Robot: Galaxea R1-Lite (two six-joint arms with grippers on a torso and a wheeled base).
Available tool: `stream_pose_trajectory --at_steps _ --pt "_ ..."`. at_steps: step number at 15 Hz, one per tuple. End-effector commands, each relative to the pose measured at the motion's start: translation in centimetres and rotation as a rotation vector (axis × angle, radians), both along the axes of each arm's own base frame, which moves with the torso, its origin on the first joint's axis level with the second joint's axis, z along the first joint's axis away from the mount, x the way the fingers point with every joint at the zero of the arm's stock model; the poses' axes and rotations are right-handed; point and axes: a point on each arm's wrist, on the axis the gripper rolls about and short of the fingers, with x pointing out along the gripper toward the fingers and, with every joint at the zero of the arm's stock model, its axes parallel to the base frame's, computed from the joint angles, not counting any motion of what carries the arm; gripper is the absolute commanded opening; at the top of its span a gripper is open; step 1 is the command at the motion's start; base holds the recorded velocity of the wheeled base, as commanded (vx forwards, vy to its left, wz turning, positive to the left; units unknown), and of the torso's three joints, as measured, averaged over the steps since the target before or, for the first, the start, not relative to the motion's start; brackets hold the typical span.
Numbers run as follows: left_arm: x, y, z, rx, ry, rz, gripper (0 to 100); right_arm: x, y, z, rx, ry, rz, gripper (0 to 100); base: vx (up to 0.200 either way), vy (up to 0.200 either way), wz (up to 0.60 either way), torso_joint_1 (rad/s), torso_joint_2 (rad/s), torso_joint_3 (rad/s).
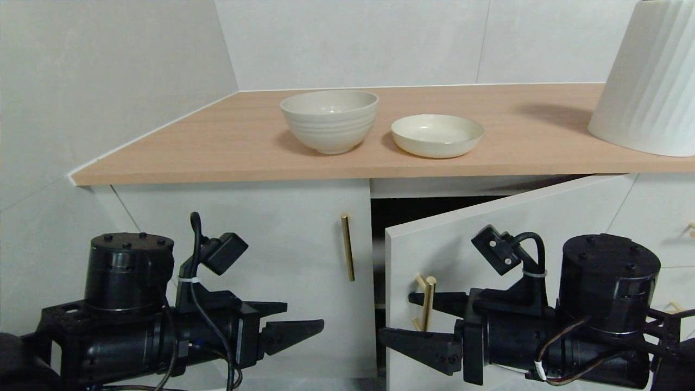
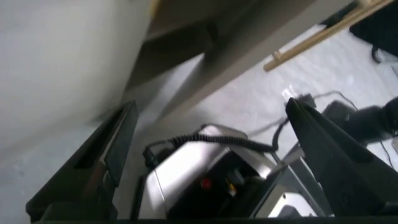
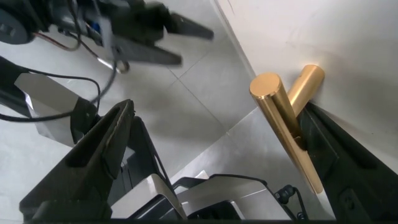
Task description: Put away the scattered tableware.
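The bowl [image 1: 329, 120] stood upright on the counter [image 1: 228, 146], near 12 o'clock in the head view, its hollow bare. The plate [image 1: 437, 134], shallow and cream, sat just beside it at the bowl's 3 o'clock, apart from it, with a narrow strip of wood between them. Both were near the counter's front edge.

Below them were 2 white doors. The left door [image 1: 244, 244] was closed flat, with a slim brass bar [image 1: 347, 247] upright at its 3 o'clock edge. The right door [image 1: 488, 239] stood ajar, leaving a dark gap at its 12 o'clock and 9 o'clock sides, and carried a brass handle [image 1: 428, 301] near its 9 o'clock edge.

The right gripper [image 1: 395, 316], at 5 o'clock in the head view, pointed toward 9 o'clock with its jaws apart. In the right wrist view the handle stood between its fingers [image 3: 93, 162], close against 1 of them and well off the other.

The left gripper [image 1: 304, 316], at 7 o'clock, pointed toward 3 o'clock at the closed door's lower part, jaws apart and holding nothing.

A white ribbed shade [image 1: 651, 81] stood on the counter at 2 o'clock
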Motion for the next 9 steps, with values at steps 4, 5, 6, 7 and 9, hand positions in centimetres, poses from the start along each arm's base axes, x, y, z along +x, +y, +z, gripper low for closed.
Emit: stream_pose_trajectory --at_steps 4,5,6,7,9 --pt "0.1 -0.4 -0.4 0.005 0.016 -0.015 0 0.1 0.2 -0.5 -0.015 0.014 0.001 100 0.0 0.0 0.0 0.0 0.0 0.0" --pt "0.1 -0.4 -0.3 0.001 0.011 -0.014 0 0.1 0.2 -0.5 -0.014 0.013 0.002 100 0.0 0.0 0.0 0.0 0.0 0.0" --pt "0.0 -0.9 -0.1 -0.007 -0.008 -0.034 0 0.1 0.2 -0.5 -0.014 0.013 0.002 100 0.0 0.0 0.0 0.0 0.0 0.0" --pt "0.1 -1.4 0.0 -0.017 -0.027 -0.054 0 0.1 0.2 -0.5 -0.014 0.013 0.002 100 0.0 0.0 0.0 0.0 0.0 0.0" --pt "1.3 -2.9 0.1 -0.048 -0.087 -0.084 0 0.1 0.2 -0.5 -0.015 0.014 0.001 100 0.0 0.0 0.0 0.0 0.0 0.0"
